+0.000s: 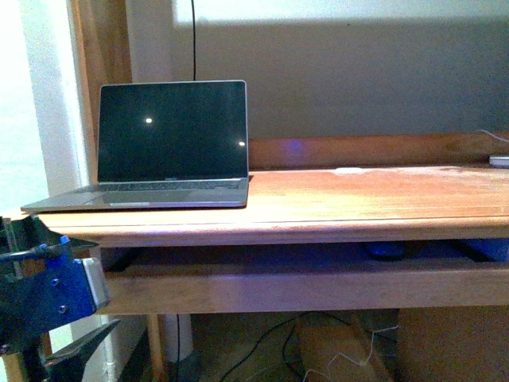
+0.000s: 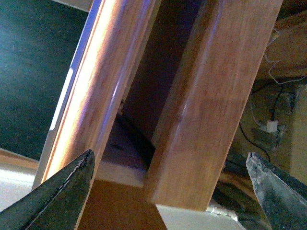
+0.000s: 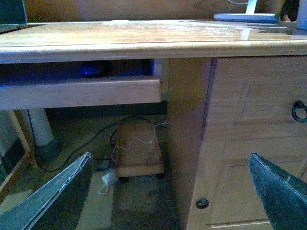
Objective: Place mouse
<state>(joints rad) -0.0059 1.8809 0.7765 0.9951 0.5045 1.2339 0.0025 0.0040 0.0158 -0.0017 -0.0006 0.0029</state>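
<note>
The mouse (image 1: 386,251) is a small dark domed shape lying in the shadowed keyboard tray under the desktop. It also shows in the right wrist view (image 3: 93,70), behind the tray's front rail (image 3: 81,92). My left gripper (image 1: 105,283) is open and empty at the lower left, beside the desk's left end; in its own view (image 2: 169,158) the fingers straddle the desk edge and tray rail. My right gripper (image 3: 170,157) is open and empty, low in front of the desk, well below and apart from the mouse. It is out of the front view.
An open laptop (image 1: 171,143) with a dark screen sits on the wooden desk (image 1: 358,199) at the left. A small white flat object (image 1: 348,169) lies at the back. A drawer cabinet (image 3: 254,143) with a ring handle (image 3: 298,111) stands on the right. A wooden cart (image 3: 139,153) and cables lie on the floor.
</note>
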